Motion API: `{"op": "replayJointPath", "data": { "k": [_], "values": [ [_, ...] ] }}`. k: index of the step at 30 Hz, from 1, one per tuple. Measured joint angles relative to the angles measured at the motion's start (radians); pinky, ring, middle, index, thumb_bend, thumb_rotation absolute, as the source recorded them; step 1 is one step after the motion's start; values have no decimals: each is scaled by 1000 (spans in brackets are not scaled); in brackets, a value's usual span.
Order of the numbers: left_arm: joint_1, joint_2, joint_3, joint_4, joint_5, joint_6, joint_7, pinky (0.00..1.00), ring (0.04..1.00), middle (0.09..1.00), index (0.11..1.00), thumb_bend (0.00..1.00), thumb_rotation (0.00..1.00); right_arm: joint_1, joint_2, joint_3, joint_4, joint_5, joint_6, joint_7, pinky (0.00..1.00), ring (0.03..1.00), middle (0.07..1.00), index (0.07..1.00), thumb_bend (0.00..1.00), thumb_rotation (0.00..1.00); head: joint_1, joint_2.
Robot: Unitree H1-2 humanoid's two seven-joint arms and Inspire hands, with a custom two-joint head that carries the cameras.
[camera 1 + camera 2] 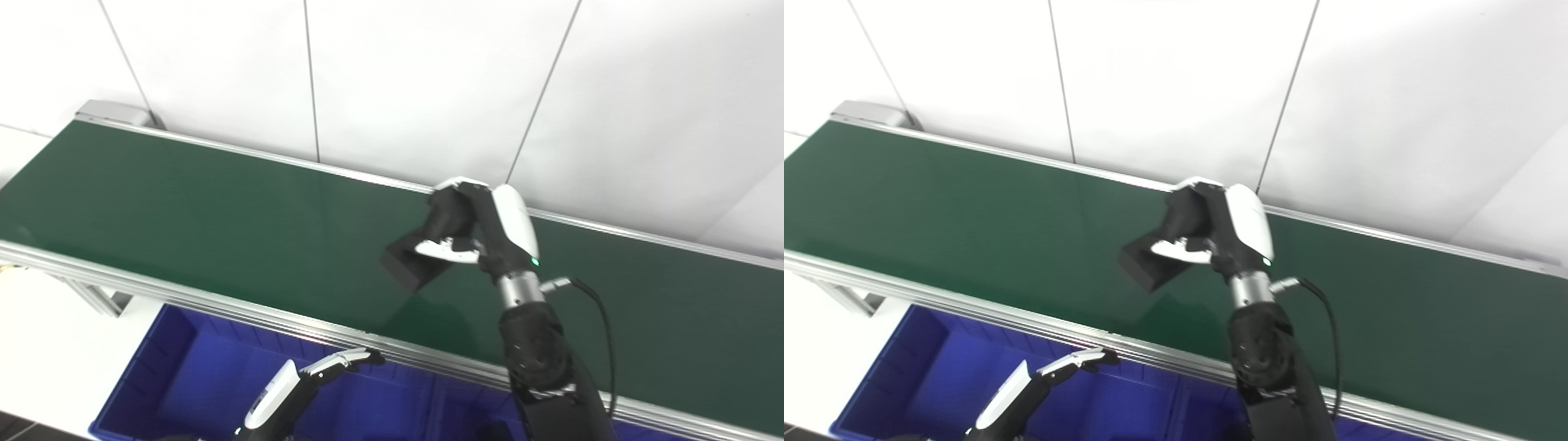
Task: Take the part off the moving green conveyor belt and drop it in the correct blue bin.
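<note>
The right hand [474,229] is above the middle of the green belt [184,208], and its fingers are closed around a black part [407,263]. The part looks like a dark block, tilted, with its lower end just above the belt; I cannot tell if it touches. The left hand [306,383] is low, near the front, over the blue bin [159,373], with fingers [343,360] stretched out and holding nothing. Behind the belt stands a white wall [429,79].
</note>
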Motion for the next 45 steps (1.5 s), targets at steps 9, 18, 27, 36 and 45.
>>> {"op": "replayJointPath", "data": {
  "k": [9,18,27,36,45],
  "values": [
    [18,5,111,-75,-52,0,-159,711,796,831,801,1000,392,152,-54,-54,-293,34,48,100,307,375,500,551,503,0,-58,84],
    [69,-9,187,-103,-87,0,-284,709,795,835,805,978,377,341,-118,-90,-466,29,77,153,317,374,487,555,503,0,-97,133],
    [116,-32,260,-140,-106,0,-372,715,794,820,797,974,395,535,-165,-133,-557,59,76,155,331,380,494,547,505,0,-130,181],
    [155,-34,305,-147,-106,0,-408,725,799,815,794,996,450,665,-245,-191,-521,67,22,134,342,382,479,548,505,0,-180,201],
    [183,-33,364,-179,-126,0,-464,730,801,814,790,995,452,725,-349,-277,-482,29,-27,129,370,387,459,549,507,0,-226,223]
  ]
}}
